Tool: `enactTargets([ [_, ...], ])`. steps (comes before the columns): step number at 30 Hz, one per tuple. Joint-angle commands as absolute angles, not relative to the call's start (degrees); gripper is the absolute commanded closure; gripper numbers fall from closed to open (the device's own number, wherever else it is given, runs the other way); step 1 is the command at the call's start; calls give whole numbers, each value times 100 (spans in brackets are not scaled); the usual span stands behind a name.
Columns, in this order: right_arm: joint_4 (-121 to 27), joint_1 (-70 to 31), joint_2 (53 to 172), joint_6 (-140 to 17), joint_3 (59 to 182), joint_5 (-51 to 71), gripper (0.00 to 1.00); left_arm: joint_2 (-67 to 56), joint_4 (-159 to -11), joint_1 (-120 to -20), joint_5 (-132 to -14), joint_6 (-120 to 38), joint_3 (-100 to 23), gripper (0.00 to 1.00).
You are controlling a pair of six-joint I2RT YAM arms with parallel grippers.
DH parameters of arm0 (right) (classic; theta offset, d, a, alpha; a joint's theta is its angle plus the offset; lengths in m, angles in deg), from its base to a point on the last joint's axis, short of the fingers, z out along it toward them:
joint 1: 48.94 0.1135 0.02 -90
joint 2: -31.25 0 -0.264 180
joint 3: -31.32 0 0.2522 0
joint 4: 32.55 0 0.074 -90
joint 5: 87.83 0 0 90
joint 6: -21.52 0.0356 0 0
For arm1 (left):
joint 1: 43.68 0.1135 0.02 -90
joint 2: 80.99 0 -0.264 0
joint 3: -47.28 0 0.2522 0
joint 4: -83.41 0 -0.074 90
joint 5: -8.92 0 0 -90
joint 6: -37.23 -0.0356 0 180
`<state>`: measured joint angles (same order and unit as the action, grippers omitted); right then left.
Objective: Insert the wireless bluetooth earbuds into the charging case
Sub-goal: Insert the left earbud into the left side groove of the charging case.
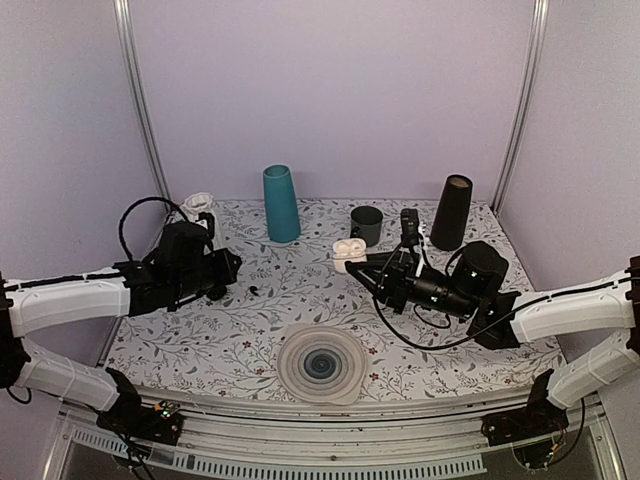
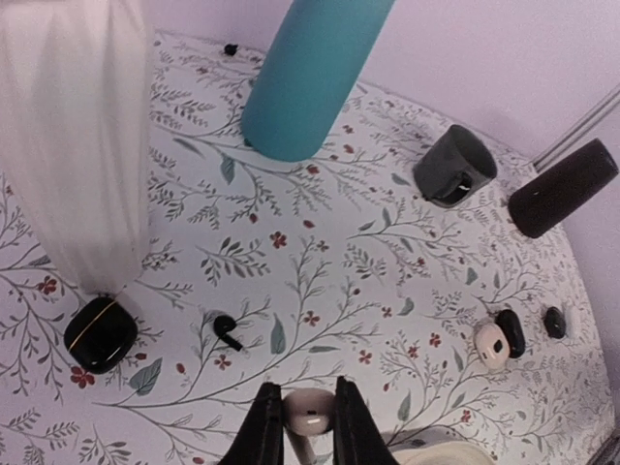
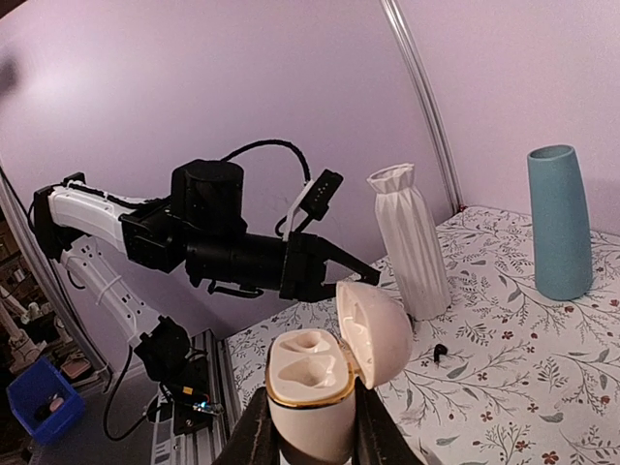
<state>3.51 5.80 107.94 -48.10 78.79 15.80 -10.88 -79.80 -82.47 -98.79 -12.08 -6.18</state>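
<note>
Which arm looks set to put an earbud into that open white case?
Left. The left fingers pinch a small pale piece, seemingly an earbud, and point toward the charging case; the right fingers are occupied holding it, lid open.

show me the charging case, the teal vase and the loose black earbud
charging case (image 3: 308,407), right wrist view, front of its white body
teal vase (image 1: 281,205), top external view, middle of its side
black earbud (image 2: 226,326), left wrist view, on its rounded head
</note>
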Motion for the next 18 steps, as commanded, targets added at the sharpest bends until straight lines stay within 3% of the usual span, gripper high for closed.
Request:
enactTargets([
  [1, 790, 507, 10983, -4450, 8130, 1699, 97, -1441, -9152, -8333, -9204, -1920, -808, 95],
  [18, 1451, 385, 11627, -3610, 8787, 2391, 97, -1264, -11401, -8989, -7006, -2636, -1695, 92],
])
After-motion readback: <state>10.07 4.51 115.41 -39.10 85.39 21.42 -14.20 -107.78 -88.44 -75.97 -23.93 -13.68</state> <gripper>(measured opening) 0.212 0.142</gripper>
